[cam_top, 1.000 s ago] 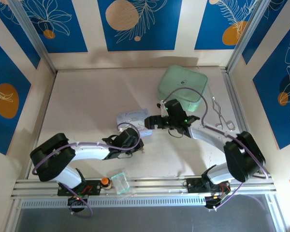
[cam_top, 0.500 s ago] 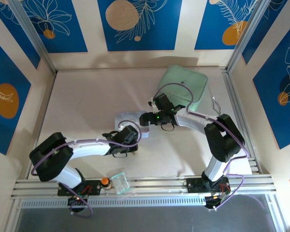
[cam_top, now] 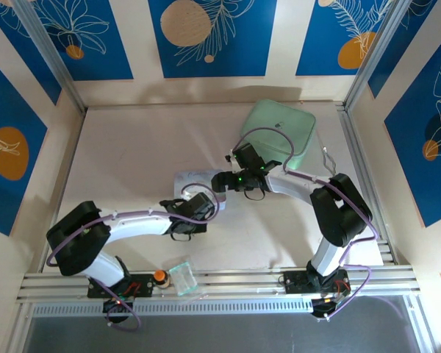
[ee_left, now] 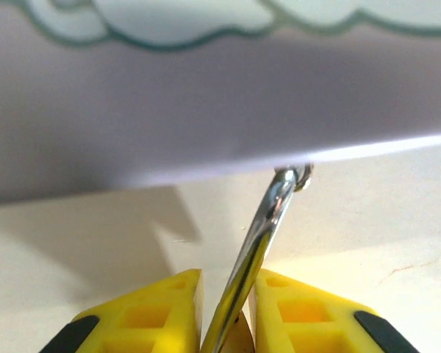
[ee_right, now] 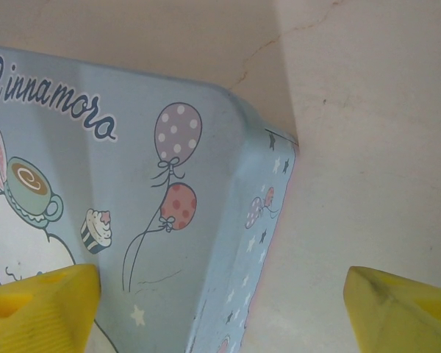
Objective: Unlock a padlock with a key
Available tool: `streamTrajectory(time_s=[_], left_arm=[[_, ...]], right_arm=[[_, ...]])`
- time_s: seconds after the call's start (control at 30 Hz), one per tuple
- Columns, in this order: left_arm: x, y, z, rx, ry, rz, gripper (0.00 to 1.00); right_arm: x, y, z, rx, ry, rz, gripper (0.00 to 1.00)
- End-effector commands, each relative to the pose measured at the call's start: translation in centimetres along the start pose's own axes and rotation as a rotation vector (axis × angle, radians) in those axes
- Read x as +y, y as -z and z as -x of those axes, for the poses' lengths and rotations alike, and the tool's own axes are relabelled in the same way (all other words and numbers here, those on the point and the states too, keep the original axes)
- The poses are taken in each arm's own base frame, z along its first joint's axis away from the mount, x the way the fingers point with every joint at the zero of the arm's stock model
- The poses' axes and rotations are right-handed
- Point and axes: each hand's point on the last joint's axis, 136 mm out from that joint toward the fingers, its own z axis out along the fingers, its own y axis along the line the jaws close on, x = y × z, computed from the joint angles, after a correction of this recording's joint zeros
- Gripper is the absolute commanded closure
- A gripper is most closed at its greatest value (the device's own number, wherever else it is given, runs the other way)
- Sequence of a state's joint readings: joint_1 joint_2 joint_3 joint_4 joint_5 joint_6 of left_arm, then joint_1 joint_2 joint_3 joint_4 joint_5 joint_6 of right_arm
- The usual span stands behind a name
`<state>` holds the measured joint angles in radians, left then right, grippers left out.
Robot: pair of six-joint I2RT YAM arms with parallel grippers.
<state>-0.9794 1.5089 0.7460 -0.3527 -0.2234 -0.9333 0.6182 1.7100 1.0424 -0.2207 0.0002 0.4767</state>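
Observation:
In the left wrist view my left gripper (ee_left: 228, 283) sits low on the table, just in front of the pale blue cartoon tin's side wall (ee_left: 206, 103). A thin silvery strip, which looks like the padlock's shackle, rises between the yellow fingers to a small ring at the tin's foot. A bit of brass, probably the padlock (ee_left: 244, 340), shows low in the gap. The jaws stand a little apart, with a slit left of the strip. My right gripper (ee_right: 220, 316) hangs wide open above the tin's corner (ee_right: 206, 220). From above, both grippers (cam_top: 197, 206) (cam_top: 224, 181) meet at the tin (cam_top: 187, 179).
A green lidded box (cam_top: 279, 132) stands at the back right, with silver tongs (cam_top: 328, 156) beside it, partly under the right arm. An orange-capped bottle (cam_top: 159, 276) and a clear cup (cam_top: 182, 278) sit on the front rail by the left base.
The right arm has swung left and stretched out over the tin. The left gripper has shifted slightly left along the tin's front.

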Motion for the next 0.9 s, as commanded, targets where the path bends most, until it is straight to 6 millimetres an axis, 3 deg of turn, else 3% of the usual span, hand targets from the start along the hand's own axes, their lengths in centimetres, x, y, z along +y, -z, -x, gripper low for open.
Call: streamTrajectory(time_s=[0.0,0.2,0.53,0.87], left_arm=[[1.4,0.2,-0.9,0.025,-0.056,0.096,0.79],[2.2,0.7,-0.7,-0.001,-0.101,0.181,0.78],[1.1,0.5,-1.2,-0.019,-0.170,0.238,0.77],[0.7,1.5,-1.1,-0.050,-0.243,0.348,0.75]], right_arm=[[-1.5,-1.1,-3.2,0.107,-0.023,-0.057,0.14],[-1.3,-1.1,-3.4,0.106,-0.026,-0.054,0.13],[-1.8,-1.0,-3.9,0.105,-0.042,-0.074,0.12],[-2.1,-0.6,-4.0,0.085,-0.054,-0.090,0.11]])
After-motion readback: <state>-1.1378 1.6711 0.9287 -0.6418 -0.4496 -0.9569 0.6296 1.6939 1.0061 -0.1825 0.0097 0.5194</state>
